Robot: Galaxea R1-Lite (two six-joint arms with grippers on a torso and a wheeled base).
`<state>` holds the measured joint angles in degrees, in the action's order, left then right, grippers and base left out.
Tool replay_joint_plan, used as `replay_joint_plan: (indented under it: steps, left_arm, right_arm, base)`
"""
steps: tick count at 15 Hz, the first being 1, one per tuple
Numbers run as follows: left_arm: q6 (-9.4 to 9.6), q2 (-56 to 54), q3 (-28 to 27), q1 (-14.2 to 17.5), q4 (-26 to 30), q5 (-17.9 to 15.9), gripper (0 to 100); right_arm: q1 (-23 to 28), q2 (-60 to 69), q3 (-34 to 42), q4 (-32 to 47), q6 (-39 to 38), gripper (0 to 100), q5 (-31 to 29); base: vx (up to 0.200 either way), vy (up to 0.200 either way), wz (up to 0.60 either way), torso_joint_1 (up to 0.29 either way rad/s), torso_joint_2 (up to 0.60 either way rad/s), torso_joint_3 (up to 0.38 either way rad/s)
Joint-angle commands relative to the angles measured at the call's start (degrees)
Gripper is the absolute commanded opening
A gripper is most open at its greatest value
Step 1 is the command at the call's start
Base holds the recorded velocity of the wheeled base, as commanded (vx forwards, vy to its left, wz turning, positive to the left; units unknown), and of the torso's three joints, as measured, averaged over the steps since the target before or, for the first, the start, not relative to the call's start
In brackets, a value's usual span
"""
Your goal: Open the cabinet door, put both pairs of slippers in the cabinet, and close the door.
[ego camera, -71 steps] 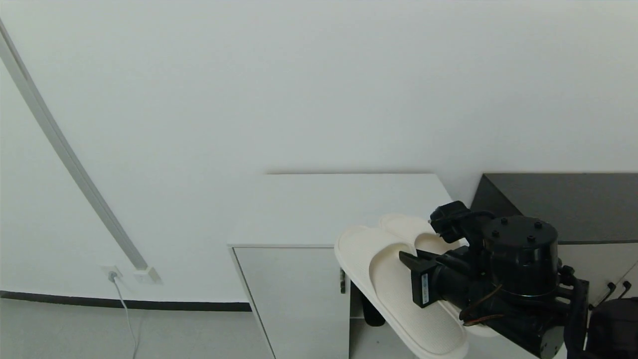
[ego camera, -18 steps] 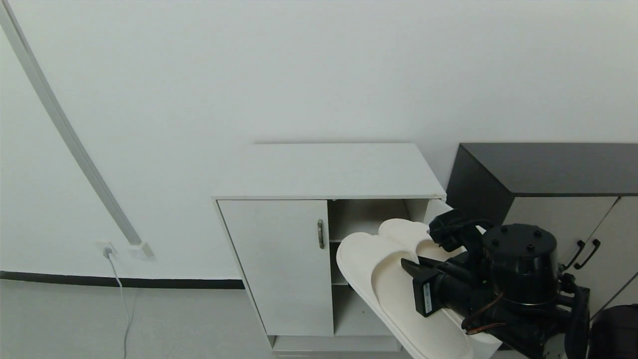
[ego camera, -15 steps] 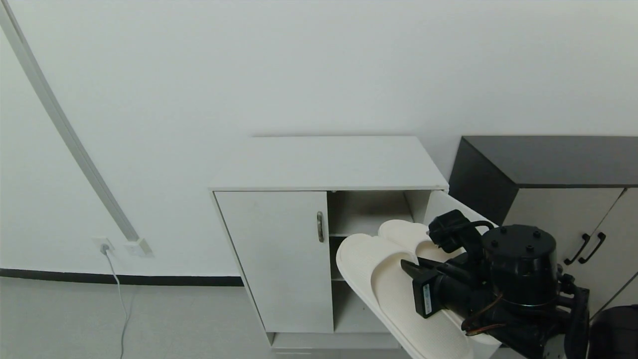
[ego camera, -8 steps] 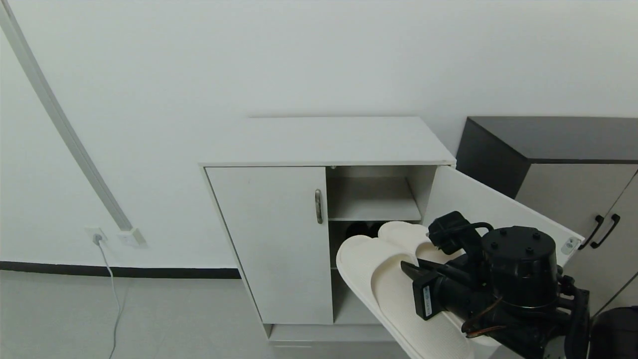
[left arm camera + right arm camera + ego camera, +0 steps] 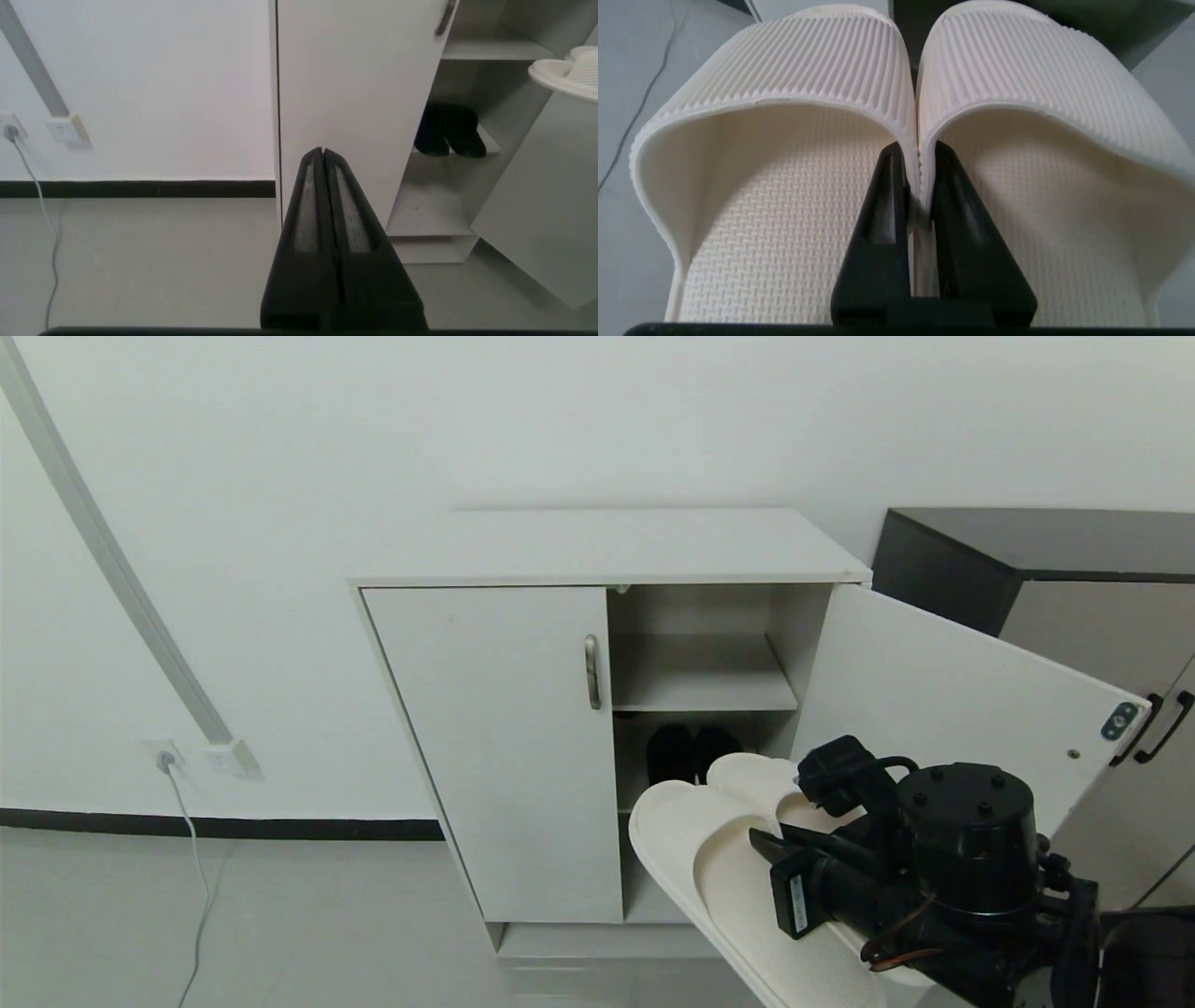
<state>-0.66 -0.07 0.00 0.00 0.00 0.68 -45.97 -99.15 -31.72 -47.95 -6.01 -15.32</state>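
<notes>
White wall (image 5: 560,420) behind cabinet (image 5: 607,546), door (image 5: 934,681) open, black slippers (image 5: 691,751) shelved. At 5 o'clock, right gripper (image 5: 915,168) pinches cream slippers (image 5: 709,840) by adjoining walls, carrying both together; left gripper (image 5: 322,163) closed, empty.

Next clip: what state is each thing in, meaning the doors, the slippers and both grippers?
Right cabinet door: swung open.
Left cabinet door: shut.
Black slippers: inside the cabinet, on the second shelf down.
White slippers: held side by side in front of the cabinet, not yet inside.
Right gripper: shut on the white pair's inner edges.
Left gripper: shut, empty.
</notes>
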Motion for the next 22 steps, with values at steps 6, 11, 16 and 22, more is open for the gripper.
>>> replay_joint_plan:
  steps: [6, 11, 16, 22]
  left_arm:
    - [-0.04, 0.07, 0.0, 0.0, 0.0, 0.02, 0]
    - [-0.04, 0.07, 0.0, 0.0, 0.0, 0.02, 0]
    - [-0.04, 0.07, 0.0, 0.0, 0.0, 0.02, 0]
    - [-0.04, 0.07, 0.0, 0.0, 0.0, 0.02, 0]
  right_arm:
    - [-0.35, -0.43, 0.26, -1.45, 0.91, 0, -0.06]
    - [-0.35, -0.52, 0.87, -2.42, 0.91, 0, -0.06]
    - [-0.35, -0.52, 1.13, -2.5, 0.91, 0, -0.06]
    - [-0.35, -0.79, 1.75, -2.59, 2.67, 0, 0.03]
  base:
    - [0.0, 0.0, 0.0, -0.114, 0.46, 0.347]
    - [0.0, 0.0, 0.0, -0.041, 0.44, 0.398]
    - [0.0, 0.0, 0.0, 0.0, 0.15, 0.145]
    - [0.0, 0.0, 0.0, 0.0, 0.0, 0.0]
